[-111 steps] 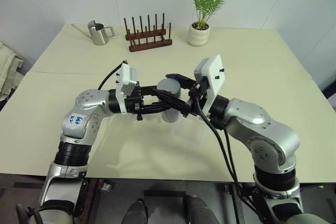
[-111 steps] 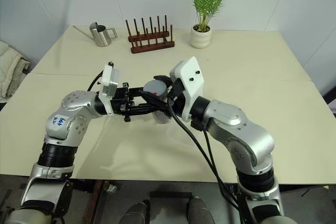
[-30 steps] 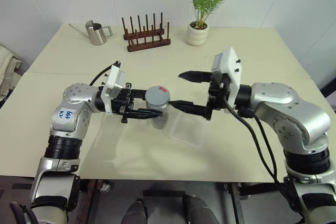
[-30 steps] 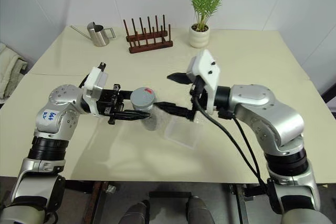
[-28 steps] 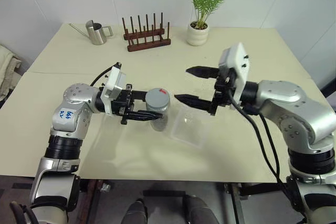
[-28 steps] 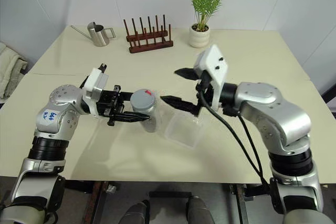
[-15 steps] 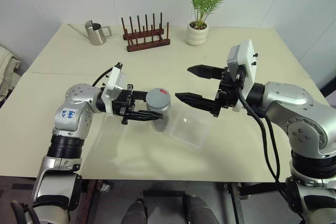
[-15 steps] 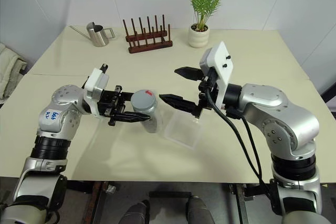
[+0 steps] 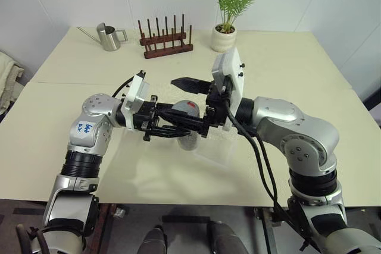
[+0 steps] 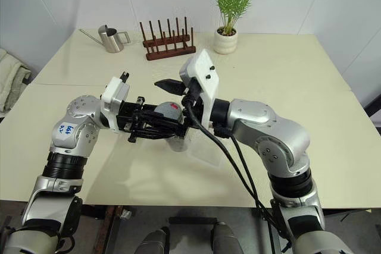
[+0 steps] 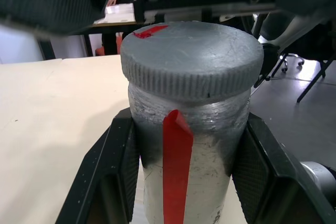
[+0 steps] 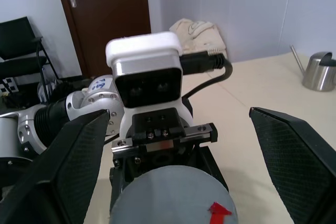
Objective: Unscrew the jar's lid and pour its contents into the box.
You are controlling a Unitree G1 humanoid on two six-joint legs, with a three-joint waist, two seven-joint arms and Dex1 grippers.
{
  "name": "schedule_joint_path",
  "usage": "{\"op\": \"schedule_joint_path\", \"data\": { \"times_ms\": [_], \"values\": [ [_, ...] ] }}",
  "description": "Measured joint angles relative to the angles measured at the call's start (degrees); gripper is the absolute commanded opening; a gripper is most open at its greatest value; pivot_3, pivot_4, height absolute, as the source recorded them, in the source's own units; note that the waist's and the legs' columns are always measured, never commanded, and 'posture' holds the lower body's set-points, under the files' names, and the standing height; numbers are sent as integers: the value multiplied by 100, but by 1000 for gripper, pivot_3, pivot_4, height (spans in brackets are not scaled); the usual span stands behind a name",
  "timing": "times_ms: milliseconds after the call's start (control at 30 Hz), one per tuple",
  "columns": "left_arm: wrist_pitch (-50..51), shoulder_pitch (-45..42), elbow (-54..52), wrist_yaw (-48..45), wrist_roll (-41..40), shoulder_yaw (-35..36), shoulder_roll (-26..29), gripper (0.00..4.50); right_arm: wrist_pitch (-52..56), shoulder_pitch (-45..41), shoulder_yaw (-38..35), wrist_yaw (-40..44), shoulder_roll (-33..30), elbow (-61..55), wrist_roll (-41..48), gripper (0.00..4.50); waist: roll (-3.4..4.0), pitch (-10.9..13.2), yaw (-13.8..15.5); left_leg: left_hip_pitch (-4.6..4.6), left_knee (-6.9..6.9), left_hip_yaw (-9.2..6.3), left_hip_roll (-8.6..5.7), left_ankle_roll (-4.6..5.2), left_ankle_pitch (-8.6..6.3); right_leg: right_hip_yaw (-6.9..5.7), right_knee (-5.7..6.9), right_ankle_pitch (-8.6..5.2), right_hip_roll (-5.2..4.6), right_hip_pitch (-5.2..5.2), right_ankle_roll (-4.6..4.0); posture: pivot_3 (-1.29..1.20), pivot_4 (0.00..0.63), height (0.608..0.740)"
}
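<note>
My left gripper is shut on the jar, holding it upright above the table; its black fingers press both sides of the frosted body, which carries a red label strip. The grey lid with its small red mark sits on the jar. My right gripper is open, reaching in from the right, one finger on each side of the lid and apart from it. The clear box lies on the table just right of the jar, under my right wrist. The contents are hidden.
At the table's far edge stand a steel watering can, a wooden peg rack and a potted plant. A pale cloth lies off the table's left side.
My right gripper has swung left from over the box to the jar, still open, and now straddles the lid. The left gripper has moved the jar slightly.
</note>
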Motion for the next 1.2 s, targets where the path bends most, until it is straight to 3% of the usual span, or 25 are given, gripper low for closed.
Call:
{"op": "schedule_joint_path", "data": {
  "times_ms": [600, 1200],
  "values": [
    [-3, -31, 14, -127, 8, -24, 49, 2021, -137, 13, 214, 291, -93, 156, -421, 4478, 0, 0, -8, 0, 0, 0, 0, 0, 0, 0, 1, 0, 1, -1, 0, 0, 150, 740],
    [-40, -114, 227, -100, 135, -50, 131, 2021, -5, 321, -81, 361, -794, -243, -232, 4478, 0, 0, -4, 0, 0, 0, 0, 0, 0, 0, 0, 0, 1, -1, 0, 0, 150, 740]
  ]
}}
